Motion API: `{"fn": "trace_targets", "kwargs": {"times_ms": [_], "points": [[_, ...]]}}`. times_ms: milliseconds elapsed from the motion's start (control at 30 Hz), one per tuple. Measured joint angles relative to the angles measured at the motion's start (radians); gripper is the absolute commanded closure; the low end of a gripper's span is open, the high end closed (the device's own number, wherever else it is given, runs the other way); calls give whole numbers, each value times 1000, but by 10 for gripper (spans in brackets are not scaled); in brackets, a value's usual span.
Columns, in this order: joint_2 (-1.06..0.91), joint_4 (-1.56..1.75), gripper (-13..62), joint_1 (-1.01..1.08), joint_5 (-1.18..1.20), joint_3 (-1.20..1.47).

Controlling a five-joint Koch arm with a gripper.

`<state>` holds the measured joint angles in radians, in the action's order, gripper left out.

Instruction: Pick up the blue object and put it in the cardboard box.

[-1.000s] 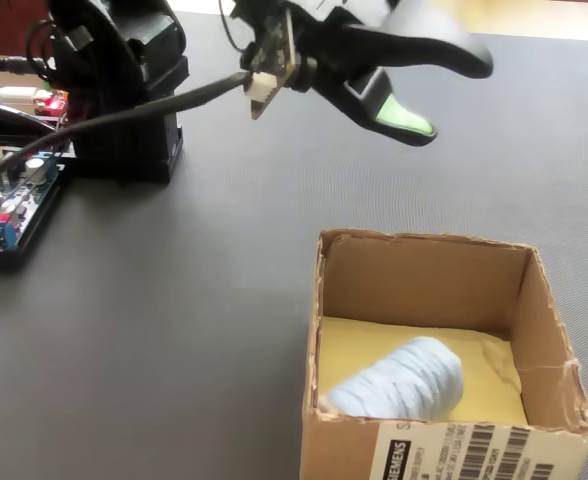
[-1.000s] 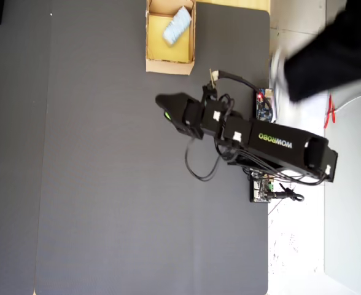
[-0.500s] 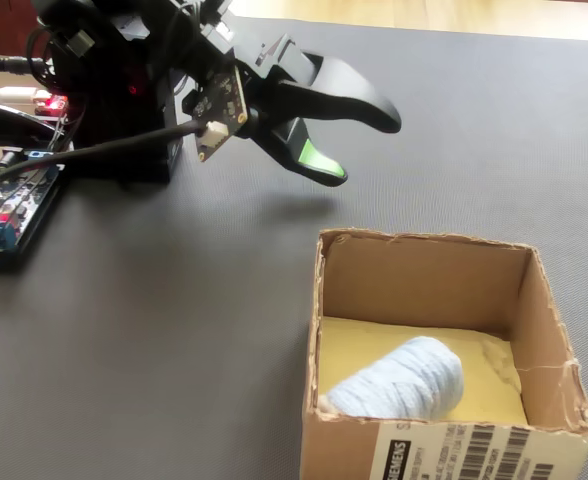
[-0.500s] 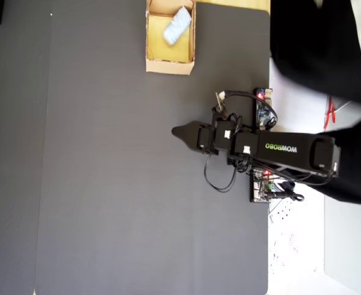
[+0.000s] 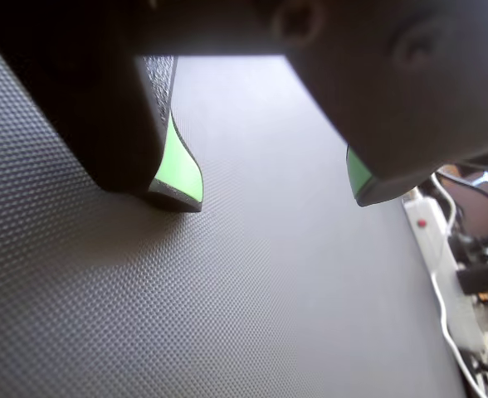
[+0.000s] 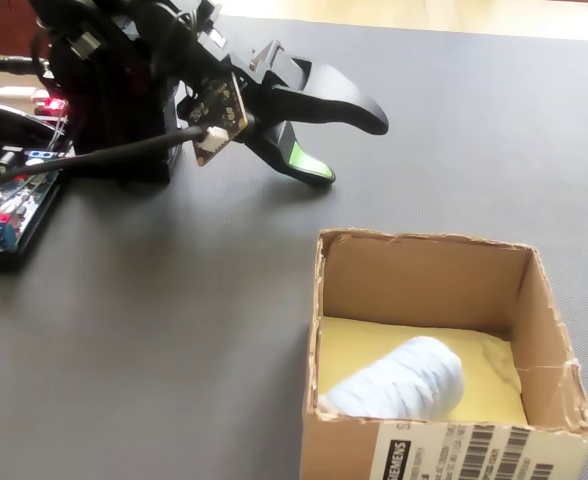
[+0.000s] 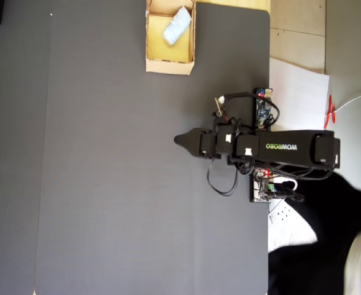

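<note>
Dark textured matting covers the counter (image 6: 154,330); the blue object (image 6: 399,383) already lies inside the cardboard box (image 6: 548,330). Empty, jaws apart, the end effector (image 6: 349,150) rests low, so 1 careless sweep might knock the box.

Dark mat (image 7: 119,184) (textured) under cardboard box (image 7: 170,64).

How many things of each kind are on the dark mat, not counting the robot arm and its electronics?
Cardboard box: 1
Blue object, lying inside the box: 1
Total: 2
</note>
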<state>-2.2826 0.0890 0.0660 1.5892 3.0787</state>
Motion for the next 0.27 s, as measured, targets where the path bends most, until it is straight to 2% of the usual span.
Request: {"fn": "trace_targets", "kwargs": {"times_ms": [267], "points": [[0, -20, 146, -3, 2, 0]]}}
